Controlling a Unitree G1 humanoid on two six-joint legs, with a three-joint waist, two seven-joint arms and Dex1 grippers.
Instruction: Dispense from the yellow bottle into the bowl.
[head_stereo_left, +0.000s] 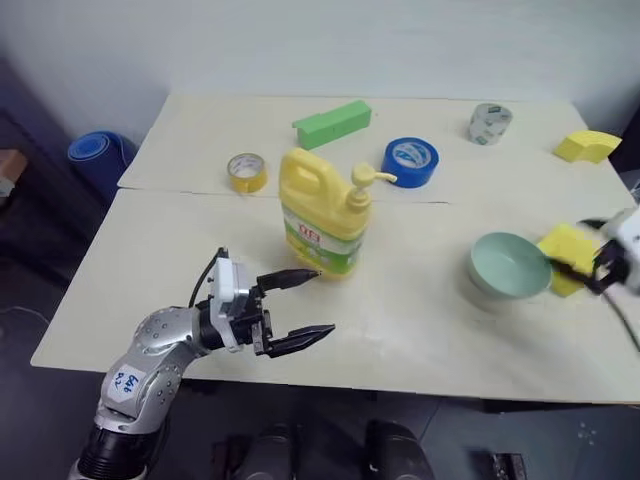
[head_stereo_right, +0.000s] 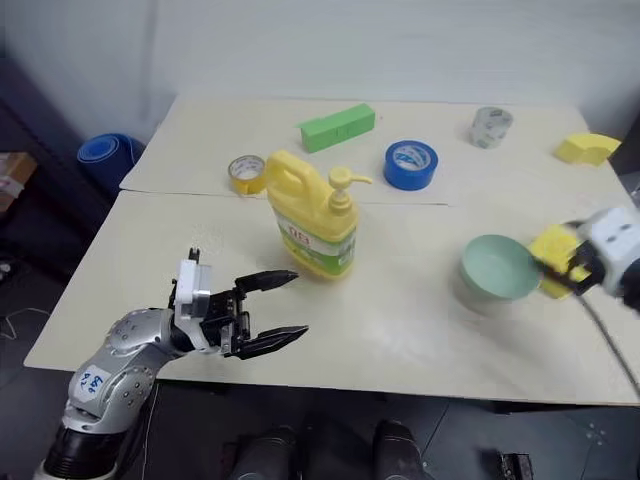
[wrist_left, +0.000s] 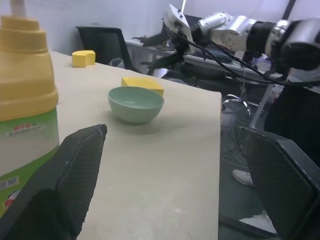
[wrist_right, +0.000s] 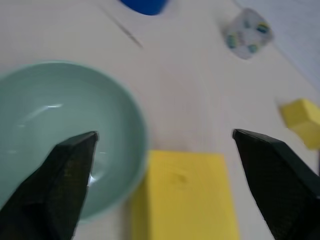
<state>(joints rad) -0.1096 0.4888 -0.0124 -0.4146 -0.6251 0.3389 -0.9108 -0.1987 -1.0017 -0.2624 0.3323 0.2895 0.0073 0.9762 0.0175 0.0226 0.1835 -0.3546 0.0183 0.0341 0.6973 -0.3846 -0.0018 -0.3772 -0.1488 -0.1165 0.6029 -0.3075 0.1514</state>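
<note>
The yellow bottle (head_stereo_left: 322, 215) stands upright near the table's middle, its pump spout turned to the right. My left gripper (head_stereo_left: 322, 300) hovers open just in front of it, its fingers pointing right and holding nothing; the left wrist view has the bottle (wrist_left: 25, 100) close beside one finger. The pale mint-green bowl (head_stereo_left: 508, 265) sits on the right side of the table. My right gripper (head_stereo_left: 600, 270) is open at the bowl's right, over a yellow foam block (head_stereo_left: 566, 255). In the right wrist view the bowl (wrist_right: 55, 130) and that block (wrist_right: 185, 195) lie between the spread fingers.
At the back of the table lie a green block (head_stereo_left: 332, 123), a blue tape roll (head_stereo_left: 410, 161), a yellow tape roll (head_stereo_left: 246, 172), a pale tape roll (head_stereo_left: 489, 123) and another yellow foam block (head_stereo_left: 586, 146). A blue roll (head_stereo_left: 100, 152) lies on the floor at the left.
</note>
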